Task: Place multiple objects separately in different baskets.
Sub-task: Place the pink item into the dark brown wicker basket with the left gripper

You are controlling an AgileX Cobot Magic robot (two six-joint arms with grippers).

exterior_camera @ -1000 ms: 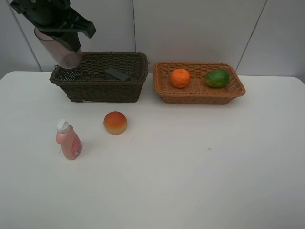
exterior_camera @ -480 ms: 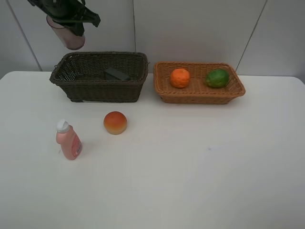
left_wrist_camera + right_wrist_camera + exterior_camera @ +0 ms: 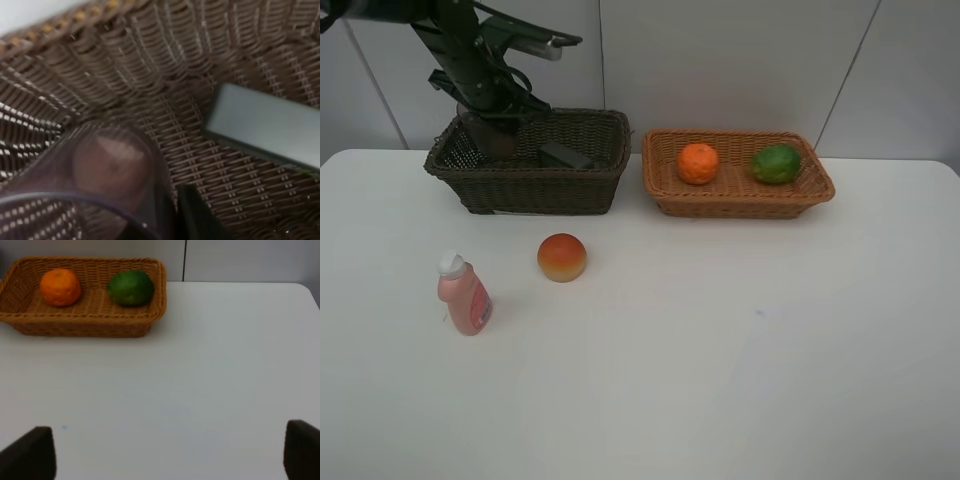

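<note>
White worktop (image 3: 720, 380) under a pale panelled wall, and you've got two baskets along the back edge: the dark brown basket (image 3: 530, 190) at 11 o'clock and the light tan basket (image 3: 740, 207) at 1 o'clock. Look at the tan one first: the orange (image 3: 698, 163) and the green fruit (image 3: 776, 164) sit inside it, apart from each other, so that pair is done. Over at the dark one, the dark grey block lies flat on the weave. Your left arm (image 3: 470, 60) reaches down into the basket's 9 o'clock end, and the left jaws are closed on the wall of the purplish cup (image 3: 100, 170). The cup hangs low inside the basket beside the block, not touching it, and whether its base has met the weave I cannot tell. So that's three placed and a fourth gripped over its spot, not yet released. Left for you on the open worktop: the peach (image 3: 562, 257) at 10 o'clock and the pink bottle (image 3: 465, 295) upright at 9 o'clock, near each other. Your right jaws stand wide open and empty, hovering over bare worktop, well short of the tan basket.
</note>
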